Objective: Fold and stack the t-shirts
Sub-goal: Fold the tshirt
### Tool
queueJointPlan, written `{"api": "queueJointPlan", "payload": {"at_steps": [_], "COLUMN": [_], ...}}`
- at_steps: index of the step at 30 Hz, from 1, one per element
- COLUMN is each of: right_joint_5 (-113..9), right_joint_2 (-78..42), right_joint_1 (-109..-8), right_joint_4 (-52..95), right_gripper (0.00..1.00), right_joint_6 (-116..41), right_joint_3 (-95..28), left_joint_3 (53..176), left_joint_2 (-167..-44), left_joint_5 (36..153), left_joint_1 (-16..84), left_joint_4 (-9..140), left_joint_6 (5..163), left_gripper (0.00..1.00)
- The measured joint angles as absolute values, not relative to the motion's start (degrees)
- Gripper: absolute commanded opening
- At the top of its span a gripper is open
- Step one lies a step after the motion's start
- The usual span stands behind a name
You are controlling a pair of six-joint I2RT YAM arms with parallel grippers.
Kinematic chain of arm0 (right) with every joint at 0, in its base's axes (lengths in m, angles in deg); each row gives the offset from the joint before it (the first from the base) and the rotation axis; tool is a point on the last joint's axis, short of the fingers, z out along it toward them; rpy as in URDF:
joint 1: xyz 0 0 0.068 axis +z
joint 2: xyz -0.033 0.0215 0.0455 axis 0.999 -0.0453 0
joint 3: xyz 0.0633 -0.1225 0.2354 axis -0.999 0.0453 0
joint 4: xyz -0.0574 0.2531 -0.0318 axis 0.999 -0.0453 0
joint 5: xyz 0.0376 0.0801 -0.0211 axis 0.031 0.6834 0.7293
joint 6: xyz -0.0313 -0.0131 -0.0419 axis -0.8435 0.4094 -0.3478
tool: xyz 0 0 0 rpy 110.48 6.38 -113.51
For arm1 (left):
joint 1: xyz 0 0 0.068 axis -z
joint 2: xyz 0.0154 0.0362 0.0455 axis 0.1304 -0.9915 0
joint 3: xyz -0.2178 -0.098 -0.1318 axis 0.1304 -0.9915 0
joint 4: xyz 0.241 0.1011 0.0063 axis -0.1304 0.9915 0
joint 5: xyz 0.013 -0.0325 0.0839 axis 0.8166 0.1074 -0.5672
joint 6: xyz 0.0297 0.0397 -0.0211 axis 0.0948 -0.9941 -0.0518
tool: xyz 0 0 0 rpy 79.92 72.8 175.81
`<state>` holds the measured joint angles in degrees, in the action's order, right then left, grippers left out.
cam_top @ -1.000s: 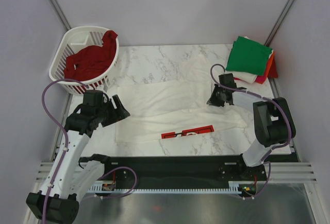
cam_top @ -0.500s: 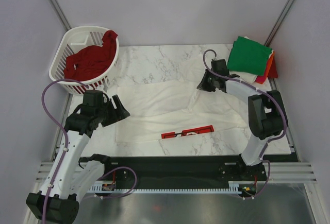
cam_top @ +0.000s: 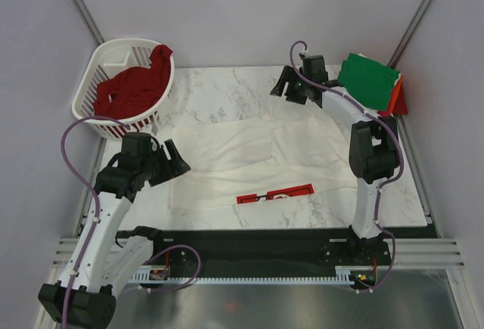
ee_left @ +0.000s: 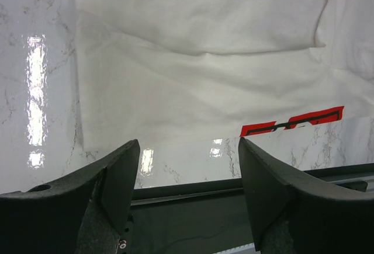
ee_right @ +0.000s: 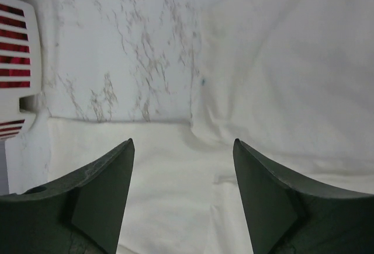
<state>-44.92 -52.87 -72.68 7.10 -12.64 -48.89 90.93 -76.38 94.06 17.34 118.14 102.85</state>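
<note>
While the left gripper [cam_top: 174,164] stayed by the near-left corner, the right gripper [cam_top: 284,87] has travelled to the far edge of the white red-printed t-shirt [cam_top: 242,155], spread on the counter [cam_top: 219,94]; both jaws stand released, so probably a new fold begins.

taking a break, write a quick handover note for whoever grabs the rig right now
The left gripper is open and empty, over the near left part of the white t-shirt.
The right gripper is open and empty, over that shirt's far edge.
The white t-shirt lies spread on the table, partly folded, red print showing.
The dark red t-shirt sits unfolded in the basket.
Done: the stack at far right, with the green t-shirt on top.
Left: finish the white one, stack it, then do the dark red one.
</note>
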Motion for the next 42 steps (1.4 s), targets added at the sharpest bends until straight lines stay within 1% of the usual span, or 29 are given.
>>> {"api": "queueJointPlan", "payload": {"at_steps": [7, 10, 13, 18, 26, 30, 34, 35, 37, 39, 40, 41, 42], "right_joint_5": [-49.4, -51.9, -54.2, -57.2, -59.3, -58.5, -57.3, -56.9, -56.2, -55.9, -55.6, -55.4, -55.2], "right_joint_2": [-68.5, -74.6, -79.6, -86.3, -87.7, -89.4, -89.7, -89.7, -89.7, -89.8, -89.8, -89.8, -89.9], "right_joint_1": [-76.1, -77.8, -79.0, -80.7, -82.0, -82.3, -81.9, -81.8, -81.3, -80.4, -80.1, -79.6, -79.2], "right_joint_4": [5.2, 4.2, 3.0, 2.3, 4.6, 5.9, 6.2, 6.3, 6.2, 6.3, 6.2, 6.2, 6.2], "right_gripper": [0.77, 0.77, 0.77, 0.80, 0.82, 0.79, 0.74, 0.71, 0.68, 0.63, 0.59, 0.48, 0.43], "right_joint_6": [-17.3, -19.4, -21.3, -24.1, -24.6, -24.4, -23.9, -23.8, -23.4, -23.4, -23.2, -23.1, -23.3], "right_joint_3": [-76.3, -82.5, -85.3, -88.5, -91.4, -91.9, -92.0, -92.0, -92.0, -92.0, -92.0, -92.0, -92.0], "left_joint_3": [90.9, 90.9, 90.9, 90.9, 90.9, 90.9, 90.9, 90.9, 90.9, 90.9, 90.9, 90.9, 90.9], "left_joint_2": [-75.9, -75.9, -75.8, -75.6, -75.7, -75.9, -76.1, -76.1, -76.1, -76.1, -76.1, -76.1, -76.1], "left_joint_5": [94.1, 94.1, 94.0, 94.0, 94.0, 94.0, 94.0, 94.0, 94.0, 93.9, 93.9, 93.9, 93.9], "left_joint_1": [17.3, 17.3, 17.3, 17.3, 17.3, 17.3, 17.3, 17.3, 17.3, 17.3, 17.3, 17.3, 17.3], "left_joint_4": [118.1, 118.1, 118.1, 118.1, 118.1, 118.2, 118.1, 118.1, 118.1, 118.1, 118.1, 118.1, 118.1], "left_joint_6": [102.8, 102.9, 102.9, 102.9, 102.9, 102.9, 102.9, 102.9, 102.9, 102.9, 102.9, 102.9, 102.9], "left_gripper": [0.75, 0.75, 0.75, 0.75, 0.74, 0.74, 0.74, 0.74, 0.74, 0.74, 0.74, 0.74, 0.74]}}
